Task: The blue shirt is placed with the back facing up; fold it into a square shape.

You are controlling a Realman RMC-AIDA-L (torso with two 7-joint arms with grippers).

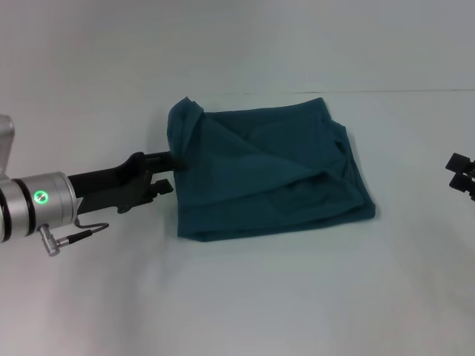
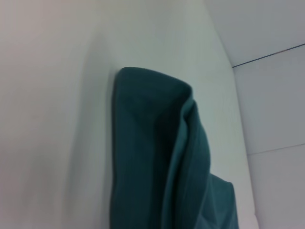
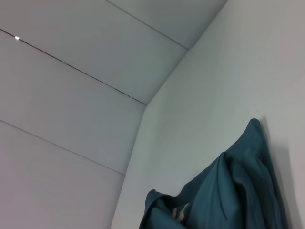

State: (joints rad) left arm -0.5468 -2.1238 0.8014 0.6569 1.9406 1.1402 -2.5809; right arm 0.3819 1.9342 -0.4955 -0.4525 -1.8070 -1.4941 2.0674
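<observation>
The blue shirt (image 1: 267, 174) lies on the white table, folded into a rough rectangle, with rumpled layers on top and its far left corner standing up a little. My left gripper (image 1: 171, 171) is at the shirt's left edge, low over the table. Its jaws stand apart with table showing between them, and the upper fingertip touches the cloth. The left wrist view shows the shirt's raised folded edge (image 2: 157, 157) close up. My right gripper (image 1: 462, 175) sits at the table's far right, away from the shirt. The right wrist view shows a bunched part of the shirt (image 3: 228, 195).
The white table (image 1: 237, 297) stretches around the shirt, with bare surface in front and to both sides. A pale wall (image 1: 237, 37) rises behind the table's far edge.
</observation>
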